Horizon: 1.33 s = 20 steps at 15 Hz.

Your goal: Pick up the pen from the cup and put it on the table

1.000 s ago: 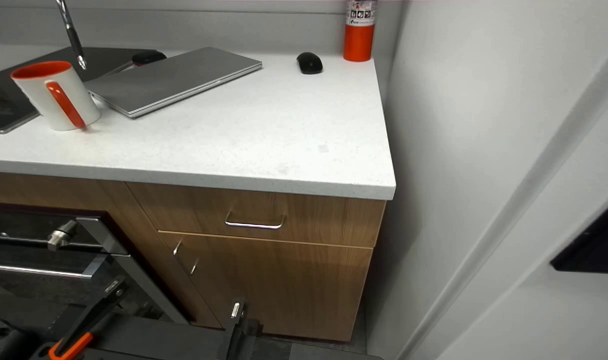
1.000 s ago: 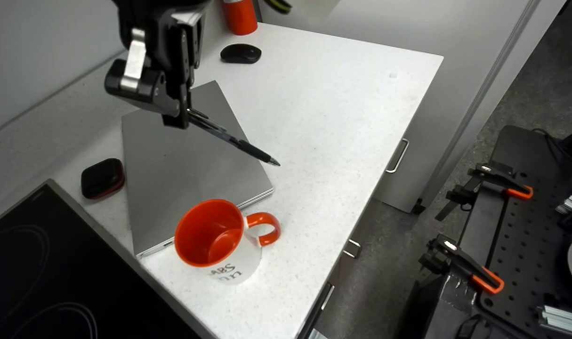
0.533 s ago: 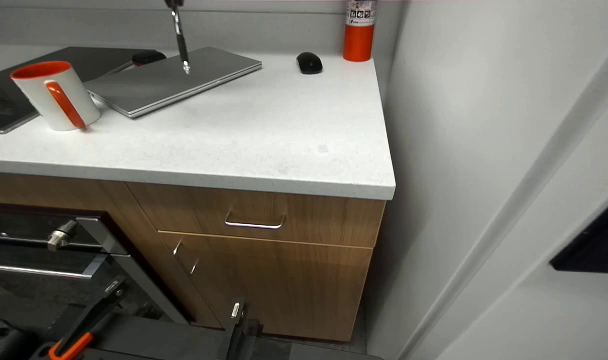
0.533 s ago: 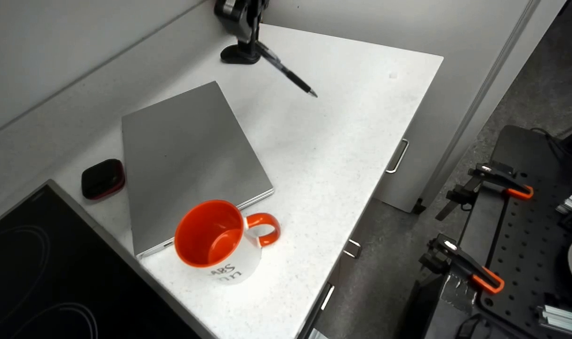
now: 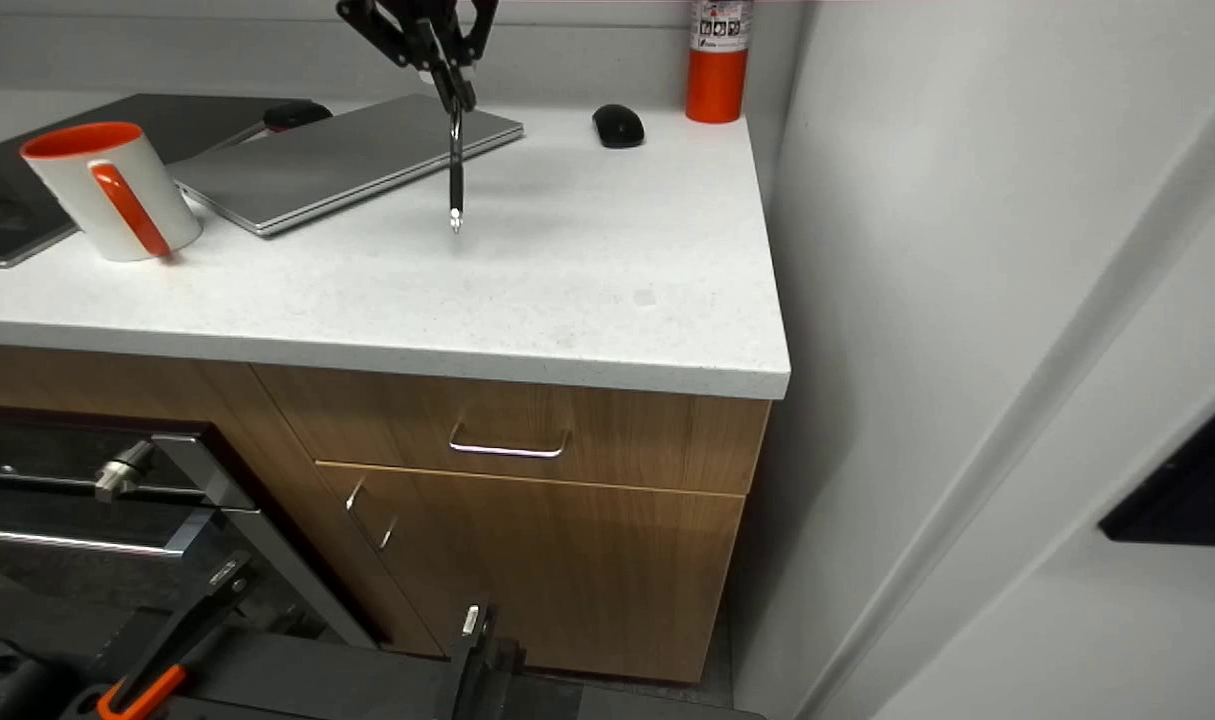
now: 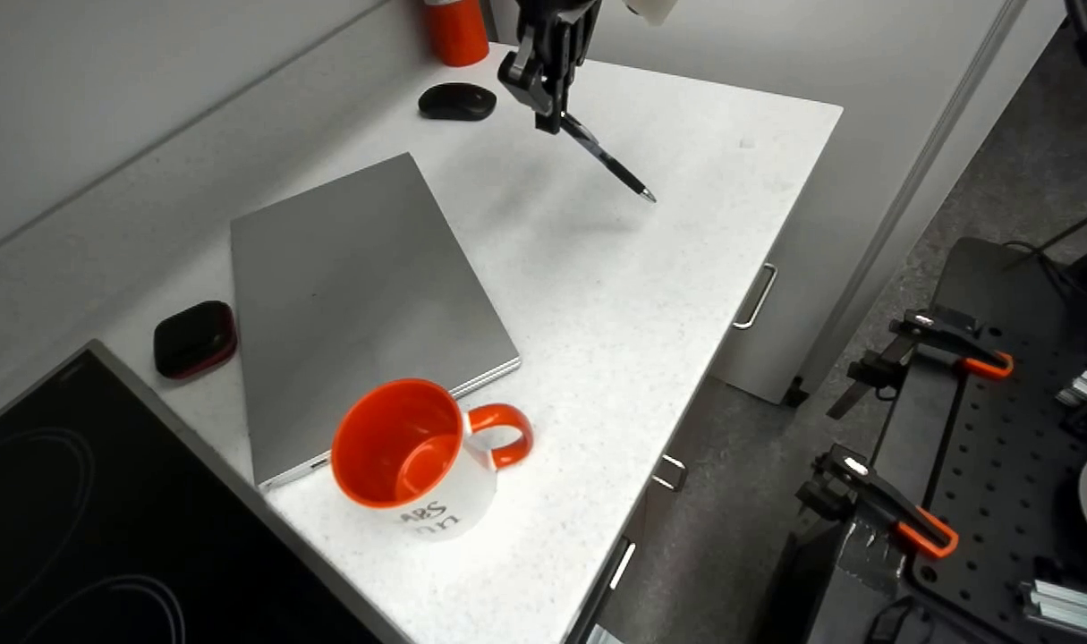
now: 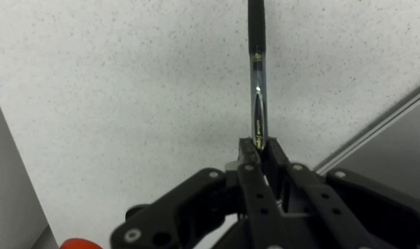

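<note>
My gripper [image 5: 457,100] is shut on the top end of the black pen [image 5: 456,180]. The pen slants down from the fingers, tip lowest. In the wrist view the pen [image 7: 257,69] sits between both fingertips of the gripper [image 7: 259,143]. In an exterior view the gripper [image 6: 554,123] holds the pen [image 6: 610,163] over the white countertop [image 6: 615,313], with a faint shadow below. How far the tip is above the surface is hard to tell. The white cup [image 5: 117,215] with orange-red inside stands away from the gripper; its inside [image 6: 400,438] is empty.
A closed grey laptop [image 6: 364,304] lies between the cup and the gripper. A black mouse [image 5: 619,127] and a red cylinder [image 5: 717,85] stand at the back. A small black-red case [image 6: 196,340] and a black cooktop [image 6: 69,501] are beyond the laptop. A wall [image 5: 917,250] borders the countertop.
The gripper has carried the pen away from the cup, past the laptop, and lower over the bare countertop. It has stayed shut on the pen. The cup and other objects have not moved.
</note>
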Motion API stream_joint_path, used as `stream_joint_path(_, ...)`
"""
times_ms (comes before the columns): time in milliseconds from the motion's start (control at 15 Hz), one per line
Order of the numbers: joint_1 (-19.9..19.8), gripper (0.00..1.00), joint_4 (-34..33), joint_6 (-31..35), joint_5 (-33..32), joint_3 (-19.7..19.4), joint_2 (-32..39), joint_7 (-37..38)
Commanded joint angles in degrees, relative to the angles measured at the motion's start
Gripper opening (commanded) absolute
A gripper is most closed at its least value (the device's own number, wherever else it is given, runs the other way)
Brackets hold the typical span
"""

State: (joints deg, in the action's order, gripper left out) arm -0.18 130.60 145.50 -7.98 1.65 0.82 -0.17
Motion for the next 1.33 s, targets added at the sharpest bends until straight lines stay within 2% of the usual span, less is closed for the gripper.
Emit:
stream_joint_path(0, 0.53, 0.03, -2.16, -2.41, 1.68, -0.26, 3.46, 2.17)
stream_joint_path(133, 0.6, 0.03, -3.19, -3.6, 3.23, -0.14, 5.16, 1.59)
stream_joint_path(533, 1.32, 0.03, -6.03, -8.07, 2.55, 0.16, 9.24, 0.78)
stream_joint_path(600, 1.47, 0.11, -6.34, -8.18, 2.21, 0.16, 9.62, 0.79)
stream_joint_path(667, 1.51, 0.36, -6.53, -7.72, 2.38, 0.21, 9.83, 0.72)
stream_joint_path(733, 1.48, 0.37, -6.66, -7.02, 3.01, 0.34, 9.84, 0.43)
stream_joint_path(1267, 1.48, 0.98, -7.97, -5.45, 2.95, 0.21, 7.69, 0.79)
